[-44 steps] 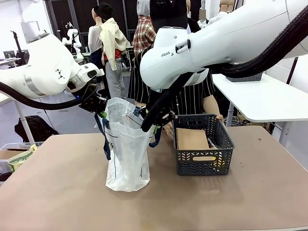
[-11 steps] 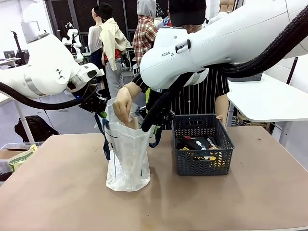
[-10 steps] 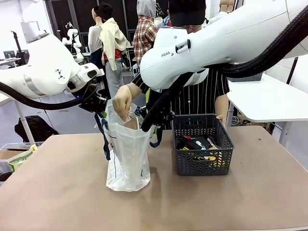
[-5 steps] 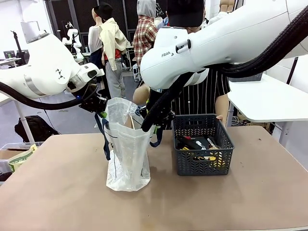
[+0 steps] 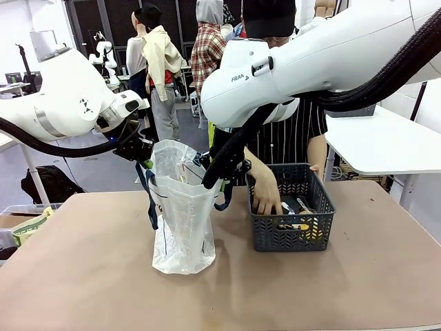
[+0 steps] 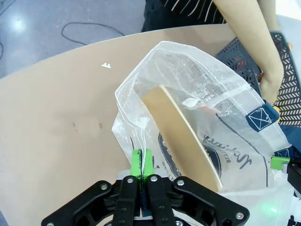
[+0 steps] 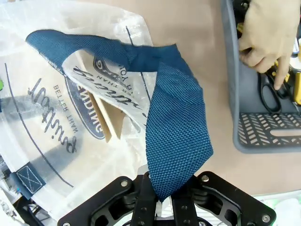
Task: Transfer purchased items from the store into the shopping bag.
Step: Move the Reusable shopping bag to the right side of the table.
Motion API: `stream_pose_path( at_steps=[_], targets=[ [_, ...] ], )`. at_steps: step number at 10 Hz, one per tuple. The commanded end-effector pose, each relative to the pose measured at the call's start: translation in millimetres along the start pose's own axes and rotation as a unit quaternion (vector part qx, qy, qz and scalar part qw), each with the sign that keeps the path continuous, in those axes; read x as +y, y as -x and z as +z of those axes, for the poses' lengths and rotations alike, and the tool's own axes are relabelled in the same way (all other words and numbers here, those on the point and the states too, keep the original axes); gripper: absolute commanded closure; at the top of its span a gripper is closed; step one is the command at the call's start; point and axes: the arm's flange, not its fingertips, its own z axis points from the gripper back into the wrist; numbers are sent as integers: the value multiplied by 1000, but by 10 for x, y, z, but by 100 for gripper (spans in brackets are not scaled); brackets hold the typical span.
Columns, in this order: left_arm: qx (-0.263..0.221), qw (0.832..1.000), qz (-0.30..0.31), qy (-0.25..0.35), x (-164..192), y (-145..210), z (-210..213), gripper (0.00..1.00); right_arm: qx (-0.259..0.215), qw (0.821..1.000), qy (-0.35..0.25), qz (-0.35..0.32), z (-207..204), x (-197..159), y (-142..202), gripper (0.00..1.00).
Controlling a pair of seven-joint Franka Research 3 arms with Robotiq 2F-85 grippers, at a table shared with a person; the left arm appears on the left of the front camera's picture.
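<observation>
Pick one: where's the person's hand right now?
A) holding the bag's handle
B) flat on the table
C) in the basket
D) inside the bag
C: the person's hand reaches down into the grey basket, well to the side of the bag.

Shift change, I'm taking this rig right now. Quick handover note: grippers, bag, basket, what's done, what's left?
Left gripper: shut on the shopping bag rim, holding the mouth open.
Right gripper: shut on the bag's navy strap.
The bag stands on the table, left of the basket and apart from it.
Done: one flat tan item is in the bag.
Left: black and yellow items lie in the basket; the person's hand is reaching in there.
</observation>
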Motion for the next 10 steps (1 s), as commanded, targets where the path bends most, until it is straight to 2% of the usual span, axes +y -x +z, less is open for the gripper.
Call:
stream_pose_path(
  at_steps=[1,10],
  targets=[
    [0,1000,-1,-4,4,7,10,100,-1,1000,1,-1,3,-11,6,100],
    [0,1000,-1,-4,4,7,10,100,-1,1000,1,-1,3,-11,6,100]
  ],
)
